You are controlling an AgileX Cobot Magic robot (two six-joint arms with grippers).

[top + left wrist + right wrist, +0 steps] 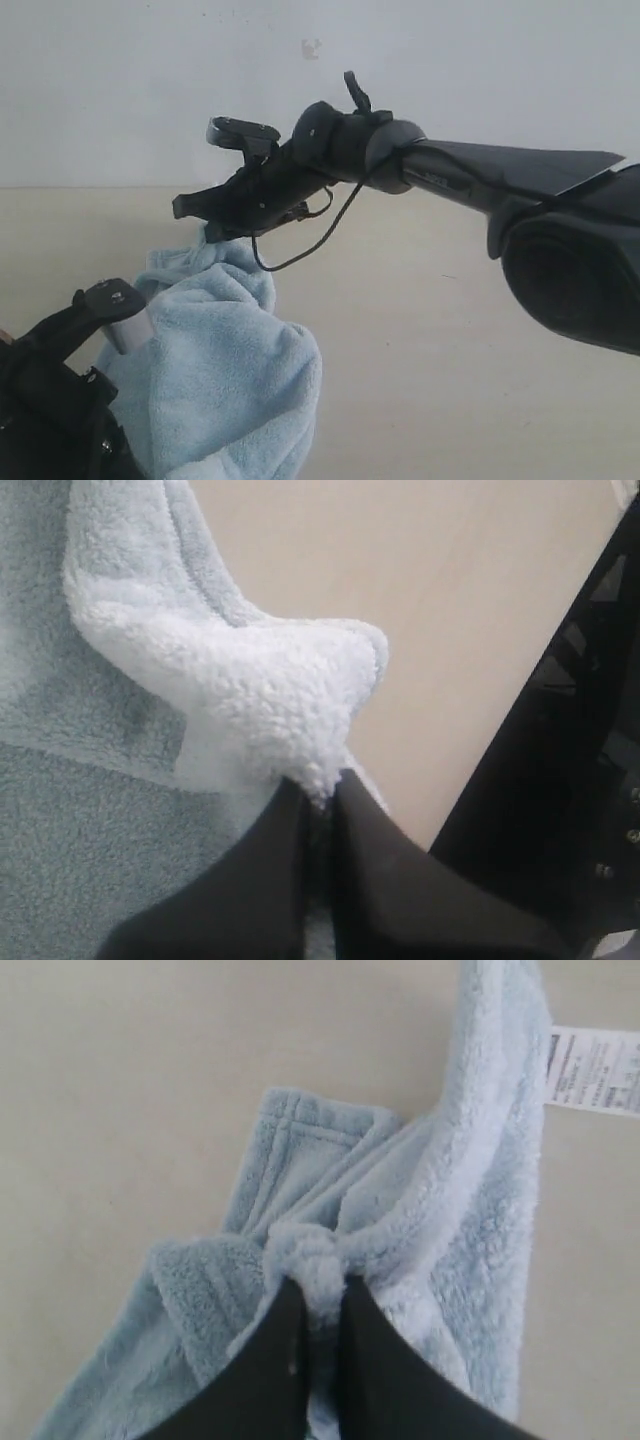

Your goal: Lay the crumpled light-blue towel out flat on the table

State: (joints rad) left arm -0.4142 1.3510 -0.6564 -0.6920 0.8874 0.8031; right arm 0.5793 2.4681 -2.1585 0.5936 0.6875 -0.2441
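One fluffy, light-blue terry towel [225, 370] is gripped by two black pincers. A bunched fold is clenched in the jaws of the left pincer [320, 785], and a puckered fold by the ribbed hem in those of the right pincer [320, 1295]. The crumpled cloth is seen beneath both, over one smooth beige table [450, 350]. One white label [595, 1070] is visible beside the right pincer.

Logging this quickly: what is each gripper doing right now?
Left gripper: closed, pinching a fold of the towel.
Right gripper: closed, pinching a bunched bit of the towel.
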